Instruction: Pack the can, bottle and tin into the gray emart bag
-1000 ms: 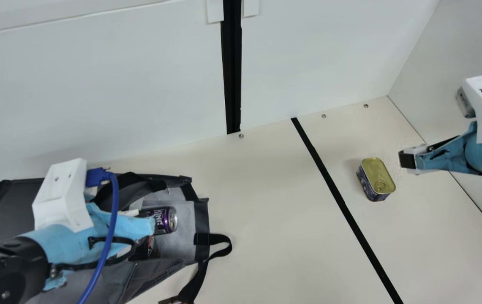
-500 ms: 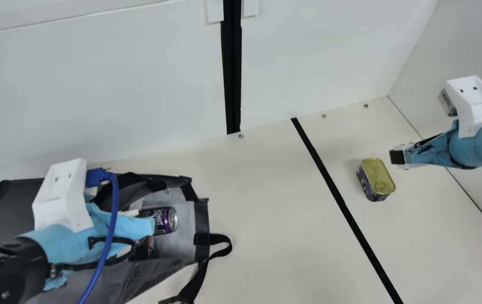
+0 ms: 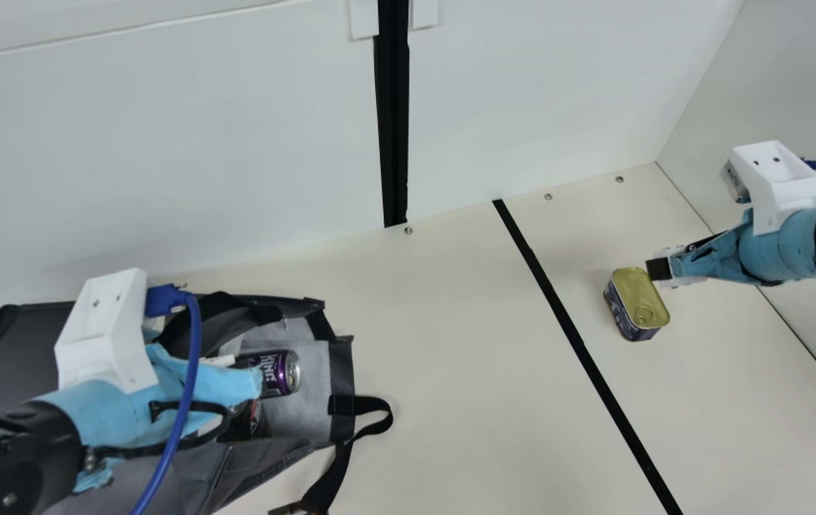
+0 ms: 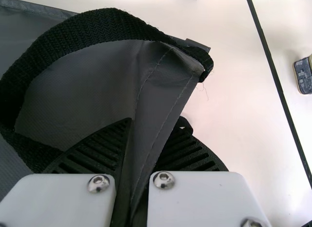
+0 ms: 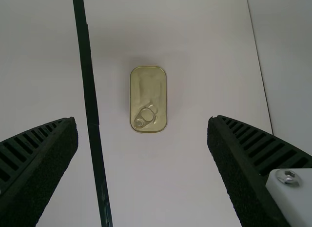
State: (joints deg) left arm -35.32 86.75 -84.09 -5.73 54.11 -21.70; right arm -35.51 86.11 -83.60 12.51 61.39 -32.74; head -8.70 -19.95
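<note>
My right pincer is spread wide and holds nothing, above the tabletop at the main view's right; the tin stands upright just beside it in that view, lid and ring pull up, on the right arm's side of the black stripe; the right arm is clearly the nearer. In my right wrist view the tin's long axis runs roughly square to the line joining the two fingertips, so I judge its long sides face the ribbed fingers; lowering, then closing, looks like the next move, with little turning needed. My left pincer pinches the wall of the gray emart bag; inside lie the purple can and a dark item, probably the bottle; only the tin seems left to pack.
</note>
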